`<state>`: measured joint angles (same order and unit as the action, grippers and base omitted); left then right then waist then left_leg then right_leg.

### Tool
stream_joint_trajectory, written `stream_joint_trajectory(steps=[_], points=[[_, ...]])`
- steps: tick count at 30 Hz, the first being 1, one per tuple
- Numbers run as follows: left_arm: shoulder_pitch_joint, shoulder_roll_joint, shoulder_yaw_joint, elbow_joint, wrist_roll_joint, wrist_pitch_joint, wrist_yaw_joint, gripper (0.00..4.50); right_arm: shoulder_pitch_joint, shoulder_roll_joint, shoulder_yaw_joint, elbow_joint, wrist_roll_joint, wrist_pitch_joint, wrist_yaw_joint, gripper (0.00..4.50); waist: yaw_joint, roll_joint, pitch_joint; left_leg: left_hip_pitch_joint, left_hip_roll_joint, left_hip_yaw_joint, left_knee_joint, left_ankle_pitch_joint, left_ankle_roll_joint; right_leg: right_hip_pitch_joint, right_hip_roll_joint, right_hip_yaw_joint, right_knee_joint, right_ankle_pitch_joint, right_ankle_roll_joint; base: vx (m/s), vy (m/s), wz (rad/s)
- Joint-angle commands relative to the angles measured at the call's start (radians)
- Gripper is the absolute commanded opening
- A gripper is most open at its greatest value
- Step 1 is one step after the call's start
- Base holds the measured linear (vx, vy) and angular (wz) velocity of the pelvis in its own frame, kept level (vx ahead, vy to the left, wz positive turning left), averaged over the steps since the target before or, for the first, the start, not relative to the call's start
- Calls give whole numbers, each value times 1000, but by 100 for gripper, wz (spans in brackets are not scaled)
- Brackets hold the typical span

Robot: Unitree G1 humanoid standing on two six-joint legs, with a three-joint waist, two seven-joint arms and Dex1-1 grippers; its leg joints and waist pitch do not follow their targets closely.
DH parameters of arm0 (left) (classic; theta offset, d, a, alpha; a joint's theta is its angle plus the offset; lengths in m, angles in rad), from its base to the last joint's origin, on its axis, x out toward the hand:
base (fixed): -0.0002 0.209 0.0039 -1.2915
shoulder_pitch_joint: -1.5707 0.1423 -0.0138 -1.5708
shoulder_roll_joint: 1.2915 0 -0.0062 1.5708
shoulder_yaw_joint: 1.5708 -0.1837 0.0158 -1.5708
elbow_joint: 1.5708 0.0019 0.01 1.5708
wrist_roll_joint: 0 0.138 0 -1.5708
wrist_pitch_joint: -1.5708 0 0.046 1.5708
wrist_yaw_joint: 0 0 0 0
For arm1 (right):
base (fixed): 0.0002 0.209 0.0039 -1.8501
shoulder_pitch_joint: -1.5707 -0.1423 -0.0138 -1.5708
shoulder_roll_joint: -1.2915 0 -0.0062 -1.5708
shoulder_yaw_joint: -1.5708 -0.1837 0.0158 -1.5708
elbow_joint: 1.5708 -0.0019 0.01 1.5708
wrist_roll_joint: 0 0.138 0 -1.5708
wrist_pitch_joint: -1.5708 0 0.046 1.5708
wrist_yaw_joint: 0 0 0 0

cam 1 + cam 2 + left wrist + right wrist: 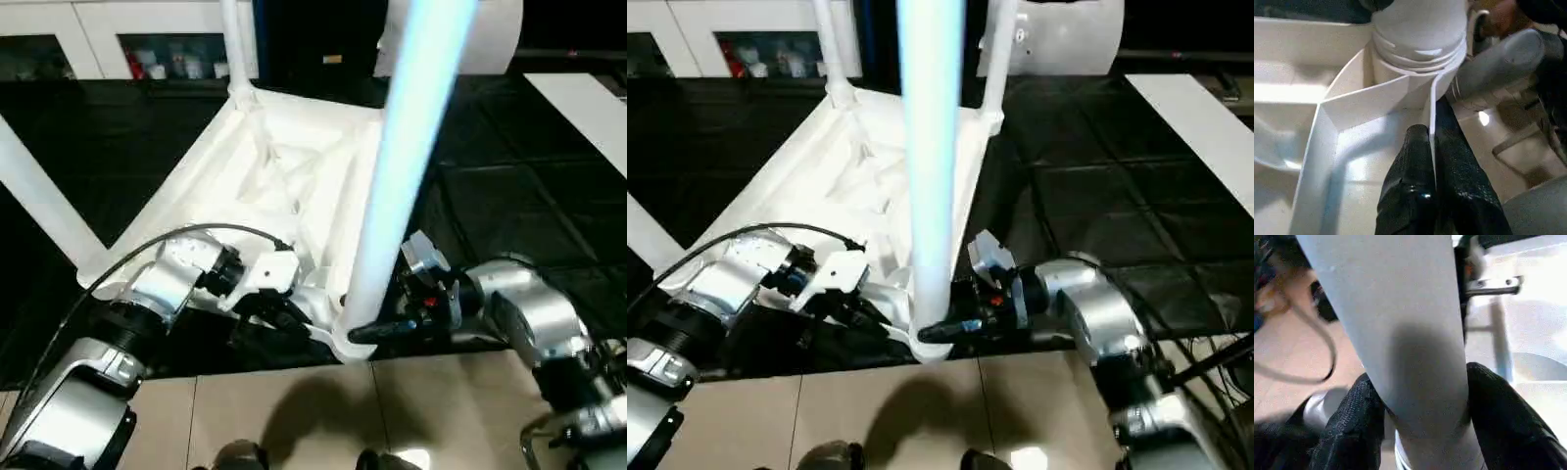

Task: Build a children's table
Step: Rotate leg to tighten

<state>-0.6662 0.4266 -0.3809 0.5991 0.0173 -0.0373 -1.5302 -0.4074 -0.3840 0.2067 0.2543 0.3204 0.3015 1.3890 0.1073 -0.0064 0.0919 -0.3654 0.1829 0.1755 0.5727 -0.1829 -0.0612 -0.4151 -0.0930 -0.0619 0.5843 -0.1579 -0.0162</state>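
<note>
Right hand (1415, 421) clasping table leg (407, 166)

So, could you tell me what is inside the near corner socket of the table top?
A white leg stands in the socket, its threaded end partly showing; the rest is hidden within.

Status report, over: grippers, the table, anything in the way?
Left gripper shut on a table top rib. Right gripper clamps near leg, seated in its corner socket. Nothing blocking.

Dark work table (509, 206); upturned white table top (294, 166) resting on it.
</note>
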Motion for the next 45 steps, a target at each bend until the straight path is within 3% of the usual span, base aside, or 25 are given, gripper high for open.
stream_joint_trajectory(steps=[1,4,6,7,9,12,14,15,16,17,18,19,20,21,22,23,24,25,28,29,31,35,41,42,45], points=[[24,-62,-23,-13,19,57,112,0,14,86,23,-16,7,57,-157,211,-10,-9,-50,9,47,-5,-76,-244,45,47,-60,44,-72,-387,-202,0,0,0],[33,-85,-12,-19,25,100,172,0,19,131,24,-4,-25,69,-243,211,-31,-10,-35,21,40,-19,-86,-362,-2,33,-65,40,-102,-666,-106,0,0,0],[30,-103,-3,-16,38,138,231,0,28,169,24,-13,-41,95,-306,211,-39,-11,-31,21,38,-26,-88,-395,-10,34,-67,34,-112,-742,-71,-56,3,-7],[27,-113,5,-15,37,158,252,0,32,189,23,-20,-47,110,-341,211,-54,-5,-28,30,35,-35,-90,-451,-21,31,-67,22,-128,-800,-38,-56,8,-8],[23,-125,13,-14,39,178,280,0,37,212,23,-28,-52,122,-375,211,-64,-6,-26,29,34,-40,-92,-475,-24,33,-65,15,-133,-803,-30,-55,21,-9],[5,-177,43,-6,58,249,393,0,50,306,20,-45,-82,145,-526,211,-86,-5,-24,40,30,-46,-92,-516,-23,30,-63,-7,-156,-827,-8,-56,29,-9],[-17,-222,74,12,65,293,498,0,38,371,12,-20,-114,138,-645,211,-111,22,-12,45,48,-62,-115,-666,-34,50,-46,-64,-172,-754,4,-63,44,-10],[-19,-226,77,13,64,299,507,0,36,378,9,-16,-118,139,-658,211,-119,33,-4,32,62,-70,-142,-759,-43,69,-30,-83,-149,-679,1,-131,50,-2],[-30,-247,94,22,64,320,561,0,24,416,-8,1,-128,146,-724,211,-69,58,1,-89,100,-49,-244,-958,-75,165,-5,-60,113,-302,-53,-131,50,-2],[-30,-247,94,22,64,320,561,0,24,416,-8,1,-128,146,-724,211,3,50,-3,-84,82,30,-259,-903,-41,126,28,-34,157,-233,-40,-97,-15,19],[-46,-275,122,32,74,342,656,0,-1,469,-27,31,-148,143,-819,211,-32,7,-26,-24,65,19,-207,-730,-21,117,0,38,129,-408,-19,41,-138,11],[-51,-285,134,33,84,351,695,0,-15,501,-47,49,-157,137,-878,211,-47,-44,-29,37,-44,-60,77,-92,24,10,-132,112,-152,-1135,-10,41,-138,11],[-51,-285,135,33,84,352,696,0,-15,503,-49,50,-158,136,-881,210,-35,-32,-29,-33,-41,-94,77,-8,33,80,-162,125,-129,-1075,-27,99,-82,-38],[-56,-294,148,33,103,358,750,0,-38,546,-81,78,-168,123,-962,210,-30,-18,-25,-63,5,-98,-20,12,-28,102,-121,77,-65,-757,-59,63,62,-41],[-57,-296,151,33,108,359,765,0,-44,556,-89,86,-170,119,-983,210,-47,-11,-42,-12,16,-79,-59,-18,-35,63,-38,47,-35,-398,-101,63,62,-41],[-58,-297,155,30,120,365,792,0,-58,578,-105,106,-181,104,-1031,210,-58,-3,-54,6,28,-79,-61,-39,-26,63,-35,46,-21,-271,-137,0,0,0],[-58,-298,158,27,128,370,809,0,-67,593,-116,119,-189,94,-1065,210,-63,7,-60,10,31,-77,-64,-53,-12,65,-43,48,-19,-181,-172,0,0,0],[-56,-300,163,22,133,377,828,0,-76,610,-126,132,-197,86,-1098,210,-81,16,-54,-8,35,-70,-80,-128,0,78,-49,44,-27,-108,-234,0,0,0],[-53,-296,172,13,149,387,871,0,-110,650,-164,178,-210,55,-1172,210,-78,8,-51,-3,33,-58,-84,-217,9,76,-58,49,-47,-199,-229,0,0,0],[-51,-292,173,11,151,383,870,0,-118,653,-169,189,-214,50,-1179,210,-75,8,-48,-2,34,-53,-88,-252,6,73,-61,52,-60,-307,-204,0,0,0],[-42,-277,164,-4,147,366,835,0,-120,642,-169,193,-211,26,-1138,210,-72,10,-53,-1,38,-50,-89,-227,8,74,-62,52,-62,-301,-188,0,0,0],[-16,-246,139,-32,143,344,761,0,-88,575,-134,145,-219,-5,-1025,266,-70,12,-58,-1,43,-37,-86,-182,24,74,-58,53,-54,-187,-198,0,0,0],[24,-166,106,-59,121,275,619,0,-22,403,-154,51,-164,-50,-808,318,-67,9,-63,-5,40,-31,-75,-105,71,86,-58,52,-45,-57,-225,0,0,0],[29,-150,101,-60,118,257,590,0,-11,370,-159,32,-150,-55,-762,336,-67,16,-70,-3,41,-31,-71,-89,80,88,-57,52,-41,-20,-237,0,0,0],[39,-118,87,-71,105,228,524,0,8,305,-163,-7,-127,-47,-654,349,-68,13,-76,-4,40,-28,-62,-41,106,91,-55,51,-28,81,-271,0,0,0]])
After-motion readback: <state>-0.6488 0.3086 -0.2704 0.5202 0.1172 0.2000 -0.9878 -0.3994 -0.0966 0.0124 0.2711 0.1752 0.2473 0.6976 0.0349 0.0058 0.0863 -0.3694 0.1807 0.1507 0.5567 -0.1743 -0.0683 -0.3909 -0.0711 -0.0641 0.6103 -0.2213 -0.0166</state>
